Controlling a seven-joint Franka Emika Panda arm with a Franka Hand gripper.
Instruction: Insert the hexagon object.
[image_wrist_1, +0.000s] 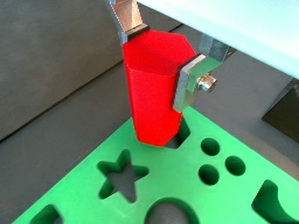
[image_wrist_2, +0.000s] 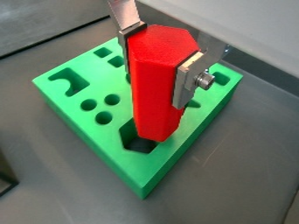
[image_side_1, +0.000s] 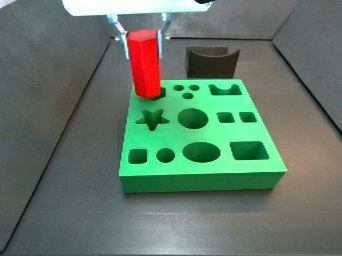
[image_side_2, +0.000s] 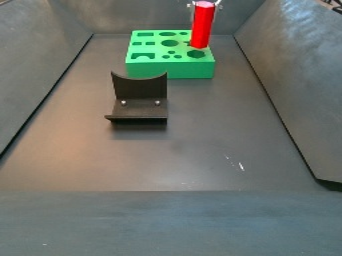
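Dark grey flooring is bearing the green block (image_side_1: 201, 172) and, well apart from it, the dark curved block (image_side_2: 136, 98). At the block's corner, the gripper (image_wrist_2: 156, 54) is clamping the red hexagon object (image_wrist_2: 156, 86) upright by its upper end. Its lower end is above the block's top, just beside a corner hole (image_wrist_2: 138, 140), as both wrist views show.

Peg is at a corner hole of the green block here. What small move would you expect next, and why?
Probably a small sideways shift to line the peg up over the hole before lowering it. The gripper is shut on the upright hexagon object, whose lower end is still beside a corner hole of the green block, with all of its length above the block's top.
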